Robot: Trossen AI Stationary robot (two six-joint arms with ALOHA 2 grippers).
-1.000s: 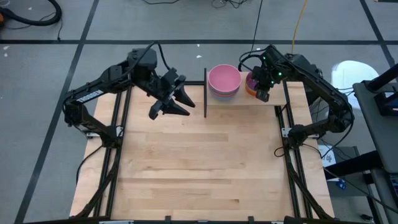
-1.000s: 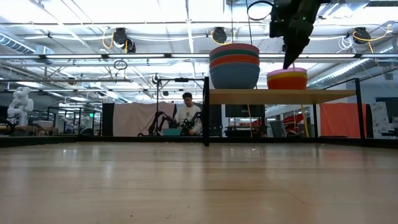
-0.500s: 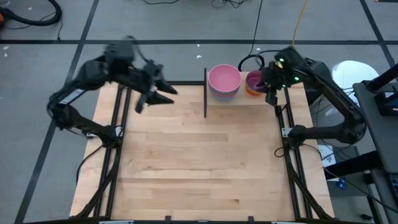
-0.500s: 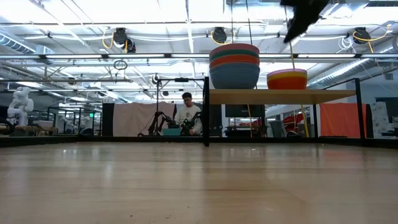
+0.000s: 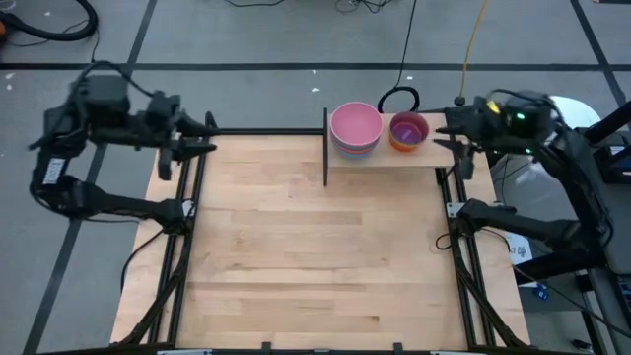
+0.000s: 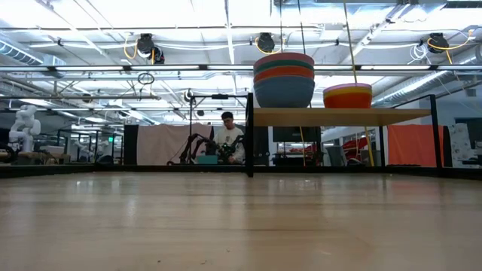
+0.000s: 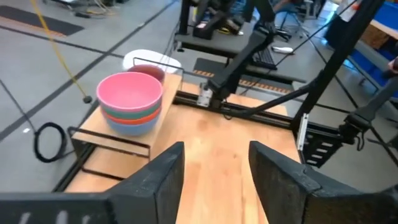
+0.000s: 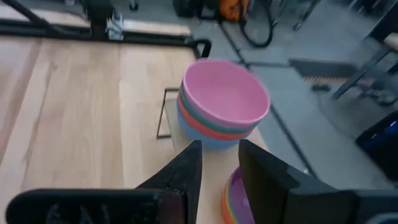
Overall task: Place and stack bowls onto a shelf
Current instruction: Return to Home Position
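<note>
Pink-topped stack [image 5: 355,128] and purple-topped stack [image 5: 408,130] share the shelf [image 5: 394,161], a person [image 6: 226,140] beyond; left gripper [image 5: 207,136] and right gripper [image 5: 442,131], jaws parted, have withdrawn outward.

Robotics lab in big open industrial hall: exposed ceiling trusses [image 6: 113,69], strip lights [image 6: 75,11], grey floor [image 5: 246,35] crossed by dark tape lines [image 5: 246,66], loose hose [image 5: 54,36] lying on it; wooden worktop [image 5: 315,256] on black framing [image 5: 187,227]; behind, person [image 6: 228,139] seated at another dark arm rig [image 6: 194,147], white robot [image 6: 26,124], cloth screens [image 6: 158,144] between bays
</note>
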